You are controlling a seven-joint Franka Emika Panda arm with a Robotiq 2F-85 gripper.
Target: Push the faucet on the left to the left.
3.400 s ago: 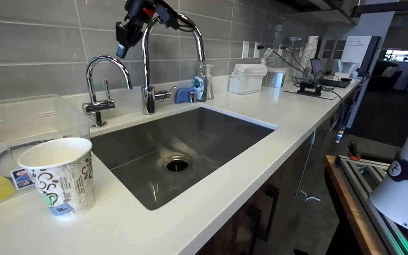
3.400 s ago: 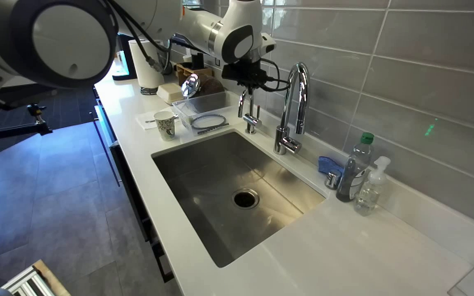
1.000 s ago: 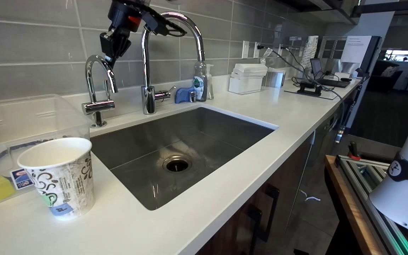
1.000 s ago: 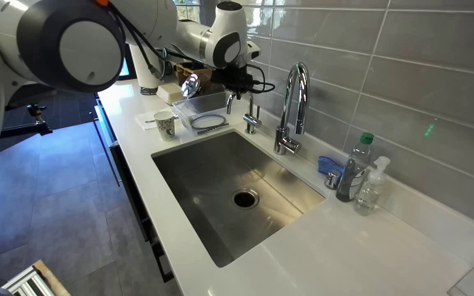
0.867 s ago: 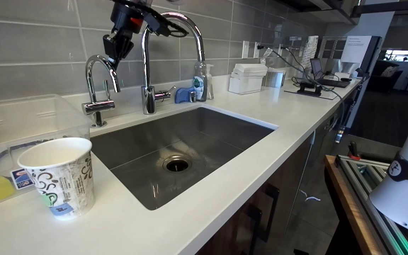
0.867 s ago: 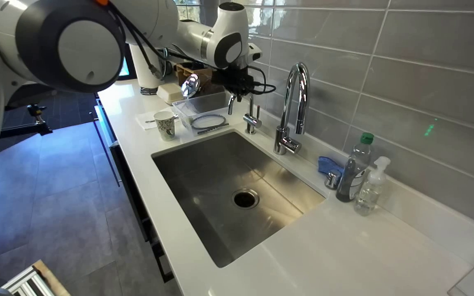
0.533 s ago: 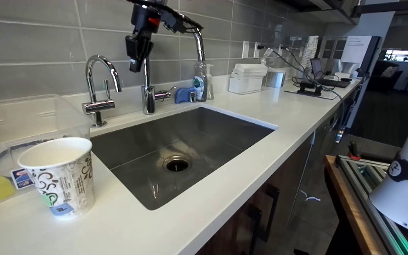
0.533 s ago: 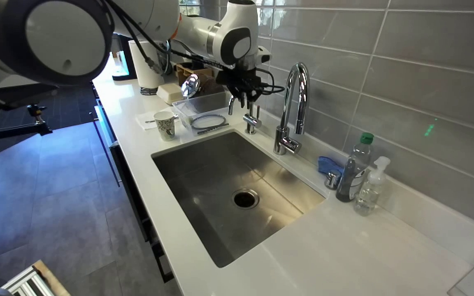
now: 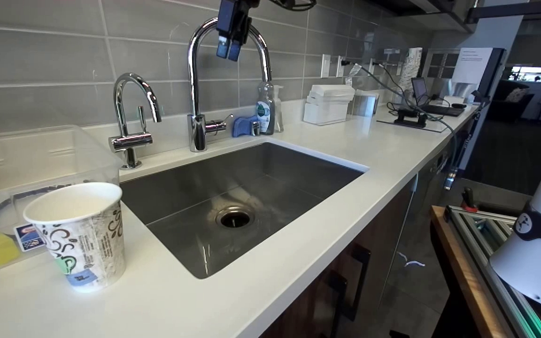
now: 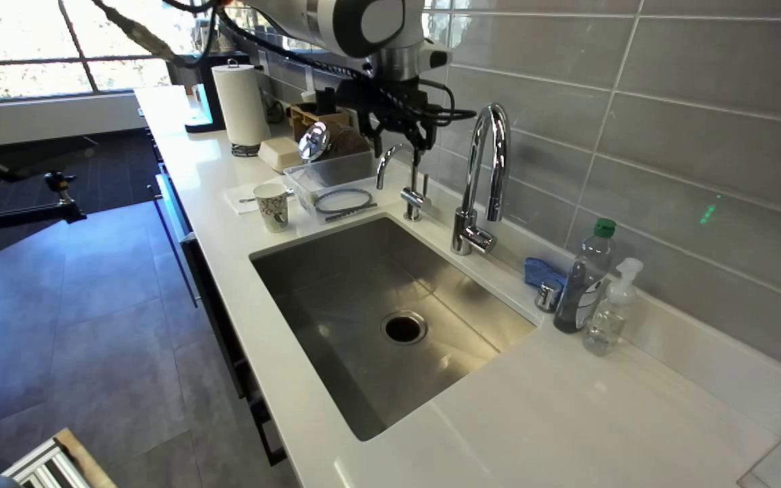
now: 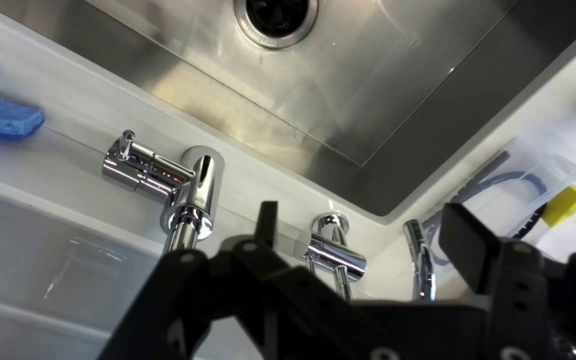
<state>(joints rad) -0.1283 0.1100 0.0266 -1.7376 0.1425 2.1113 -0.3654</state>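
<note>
The small chrome faucet [image 9: 130, 142] stands at the sink's back corner, its curved spout [image 9: 151, 99] bent over toward the basin side. In both exterior views my gripper [image 9: 229, 50] hangs in the air above the counter, apart from the faucet. In the wrist view, the gripper [image 11: 360, 222] is open, its fingers [image 11: 268, 220] spread wide. Between them, farther down, appear the faucet's body [image 11: 338, 256] and its spout [image 11: 420, 265]; neither is gripped. The upper part of the spout is hidden behind the gripper in the wrist view.
A taller chrome faucet [image 9: 194, 94] rises close to the gripper. The steel sink [image 10: 336, 325] lies in front. A clear plastic bin [image 9: 64, 159] and a paper cup [image 9: 82, 234] stand beside the small faucet. A blue sponge [image 10: 541, 272] and soap bottles [image 10: 587, 278] are along the wall.
The small faucet's spout has swung toward the plastic bin, then come back slightly. My gripper has lifted off it, moved toward the tall faucet and opened.
</note>
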